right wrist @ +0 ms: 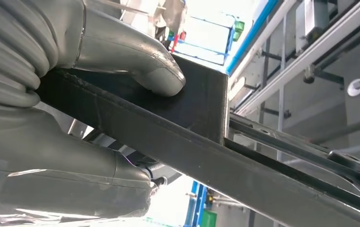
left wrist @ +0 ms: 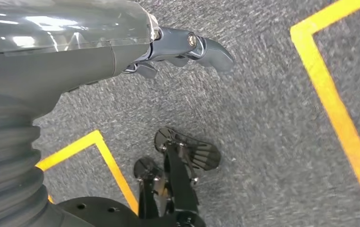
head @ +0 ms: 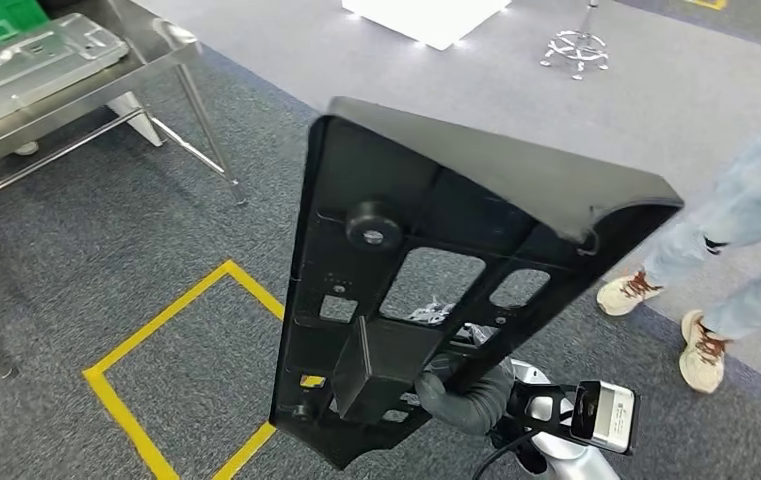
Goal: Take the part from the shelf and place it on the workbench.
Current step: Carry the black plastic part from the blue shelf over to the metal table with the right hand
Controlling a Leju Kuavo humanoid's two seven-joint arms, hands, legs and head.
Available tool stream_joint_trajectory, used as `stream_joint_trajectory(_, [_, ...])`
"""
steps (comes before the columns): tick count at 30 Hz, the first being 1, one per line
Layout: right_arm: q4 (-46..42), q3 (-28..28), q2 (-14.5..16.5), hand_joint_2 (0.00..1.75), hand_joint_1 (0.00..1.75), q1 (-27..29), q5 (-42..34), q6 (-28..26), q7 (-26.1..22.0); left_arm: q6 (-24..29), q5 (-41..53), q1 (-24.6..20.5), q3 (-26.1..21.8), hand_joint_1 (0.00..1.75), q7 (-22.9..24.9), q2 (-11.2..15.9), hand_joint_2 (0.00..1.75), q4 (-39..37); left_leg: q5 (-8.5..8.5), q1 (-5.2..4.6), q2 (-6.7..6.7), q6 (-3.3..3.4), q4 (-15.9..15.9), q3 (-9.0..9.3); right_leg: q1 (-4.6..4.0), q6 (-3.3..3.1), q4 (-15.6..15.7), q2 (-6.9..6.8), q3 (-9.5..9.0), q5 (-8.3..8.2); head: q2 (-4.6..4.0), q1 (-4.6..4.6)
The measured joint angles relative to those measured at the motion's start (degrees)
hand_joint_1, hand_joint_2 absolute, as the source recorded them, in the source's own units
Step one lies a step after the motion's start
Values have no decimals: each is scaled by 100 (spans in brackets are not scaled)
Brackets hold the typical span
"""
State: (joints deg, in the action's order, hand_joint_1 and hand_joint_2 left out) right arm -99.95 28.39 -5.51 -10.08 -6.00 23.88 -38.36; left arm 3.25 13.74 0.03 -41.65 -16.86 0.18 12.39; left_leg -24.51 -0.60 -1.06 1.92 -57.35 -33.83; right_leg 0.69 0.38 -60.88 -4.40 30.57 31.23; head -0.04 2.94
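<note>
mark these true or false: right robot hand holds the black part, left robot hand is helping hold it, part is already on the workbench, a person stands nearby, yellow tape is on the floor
1. The right robot hand holds the black part. True.
2. The left robot hand helps hold it. False: it hangs over the carpet, holding nothing.
3. The part lies on the workbench. False: it is held in the air above the floor; the metal bench stands apart from it.
4. A person stands nearby. True: legs and shoes show beside the part.
5. Yellow tape marks the floor. True.
</note>
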Motion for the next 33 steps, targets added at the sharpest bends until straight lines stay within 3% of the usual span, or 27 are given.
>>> stream_joint_trajectory(2, [101,8,8,175,164,-75,-1,29,34,-30,29,-29,-5,0,-9,-28,175,0,22,20,126,38,57,58,9,27,-614,331,317,279,0,-7])
stream_joint_trajectory(4, [265,29,23,175,164,-154,15,66,88,-58,62,-51,-7,0,-17,-49,175,0,9,23,273,49,45,59,16,54,-1278,422,739,476,0,-8])
stream_joint_trajectory(5, [350,51,38,175,164,-201,27,80,115,-70,76,-52,-7,0,-21,-57,175,0,-3,28,354,43,31,65,25,68,-1368,428,844,411,0,-7])
stream_joint_trajectory(6, [425,79,58,175,164,-252,39,92,132,-79,85,-54,-7,0,-25,-65,175,0,-20,38,441,26,8,73,37,82,-1234,438,837,228,0,-6])
stream_joint_trajectory(7, [485,110,79,175,164,-305,47,98,145,-84,90,-54,-8,0,-27,-72,175,0,-47,51,528,1,-30,80,58,99,-904,484,730,-37,0,-7])
stream_joint_trajectory(9, [579,156,117,175,164,-391,53,102,169,-87,97,-61,-9,0,-29,-85,175,0,-114,69,685,-63,-142,37,113,123,-238,775,480,-376,0,-6])
stream_joint_trajectory(11, [658,204,149,175,164,-458,71,109,204,-101,122,-66,-11,0,-40,-89,175,0,-136,91,822,-143,-208,-55,121,95,-6,968,415,-399,0,-6])
stream_joint_trajectory(13, [721,307,211,175,164,-566,91,133,252,-134,162,-49,-13,0,-61,-89,175,0,-121,121,917,-222,-198,-107,105,16,26,859,414,-406,0,-8])
stream_joint_trajectory(15, [767,471,305,175,164,-691,103,156,318,-162,188,-47,-15,0,-76,-92,175,0,-202,110,685,-279,-350,-182,112,-68,79,712,361,-408,0,9])
stream_joint_trajectory(17, [798,639,371,175,164,-755,128,162,382,-162,196,-91,-22,0,-77,-96,175,0,-479,98,303,-323,-931,-474,96,-128,114,526,299,-383,0,31])
stream_joint_trajectory(19, [832,792,397,175,164,-780,155,168,414,-146,198,-125,-40,0,-60,-99,175,0,-726,122,162,-357,-1631,-868,68,-150,117,332,264,-343,0,37])
stream_joint_trajectory(20, [849,866,409,175,164,-795,163,172,420,-136,199,-122,-51,0,-46,-103,175,0,-714,131,145,-363,-1766,-959,59,-151,117,248,246,-322,0,37])
stream_joint_trajectory(21, [865,939,421,175,164,-820,166,174,424,-127,200,-109,-62,0,-36,-106,175,0,-592,136,131,-363,-1670,-928,55,-146,117,173,221,-300,0,37])
stream_joint_trajectory(24, [893,1117,457,175,164,-932,163,177,449,-116,200,-82,-85,0,-32,-110,175,0,-59,103,-79,-295,-547,-378,39,-101,123,-15,119,-225,0,37])
stream_joint_trajectory(26, [912,1205,471,175,164,-999,154,176,478,-115,200,-92,-99,0,-48,-111,175,0,8,56,-196,-214,-190,-196,21,-42,142,-106,71,-188,0,35])
stream_joint_trajectory(28, [929,1275,480,175,164,-1051,148,176,498,-117,201,-83,-112,0,-65,-111,175,0,-10,35,-112,-149,-173,-187,11,28,180,-195,17,-166,0,35])
stream_joint_trajectory(29, [937,1312,488,175,164,-1086,146,175,504,-121,203,-66,-118,0,-75,-112,175,0,-4,47,-47,-120,-135,-154,18,62,174,-181,-17,-143,0,33])
stream_joint_trajectory(31, [951,1396,512,175,164,-1176,134,175,508,-145,207,-63,-133,0,-94,-121,175,0,19,82,63,-53,-48,-65,27,103,-101,49,61,32,0,25])
stream_joint_trajectory(33, [988,1481,521,175,164,-1232,117,168,537,-194,204,-91,-156,0,-103,-133,175,0,23,99,179,0,-17,-29,39,109,-828,340,450,360,0,9])
